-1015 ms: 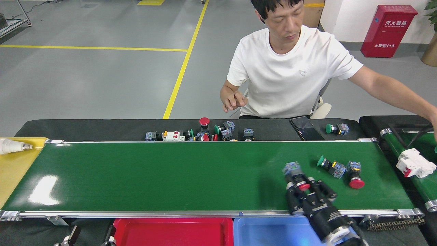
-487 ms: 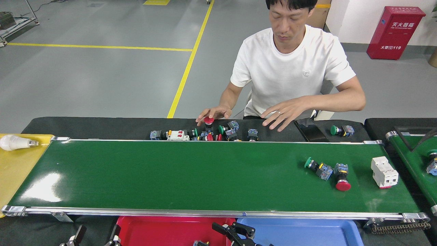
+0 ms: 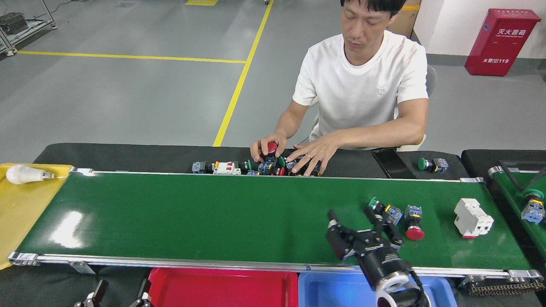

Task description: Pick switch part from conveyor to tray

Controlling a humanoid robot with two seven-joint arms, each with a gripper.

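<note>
Across the middle of the head view, the green conveyor (image 3: 213,213) runs between silver rails, with a person in a white T-shirt (image 3: 362,85) seated behind it, both hands on a cluster of switch parts (image 3: 264,166) on the black worktop (image 3: 128,153). At the near edge, the red tray (image 3: 222,290) sits beside a blue tray (image 3: 341,290), both below the belt's front rail; a yellow tray (image 3: 21,213) at the left end holds a white light bulb (image 3: 25,174). The right tool (image 3: 360,226) hangs over the belt with its 2 black fingers spread wide, pinching nothing. Just beyond its right finger lies a green-capped switch part (image 3: 384,209), on its side, and just beside that a red-capped switch part (image 3: 413,221). A white breaker block (image 3: 472,218) rests farther right on the belt, apart from both. A second, shorter green belt (image 3: 520,200) at the right edge carries another green-capped part (image 3: 533,207). The left tool (image 3: 117,296) shows only as 2 dark tips at the bottom edge; it is spread wide.
</note>
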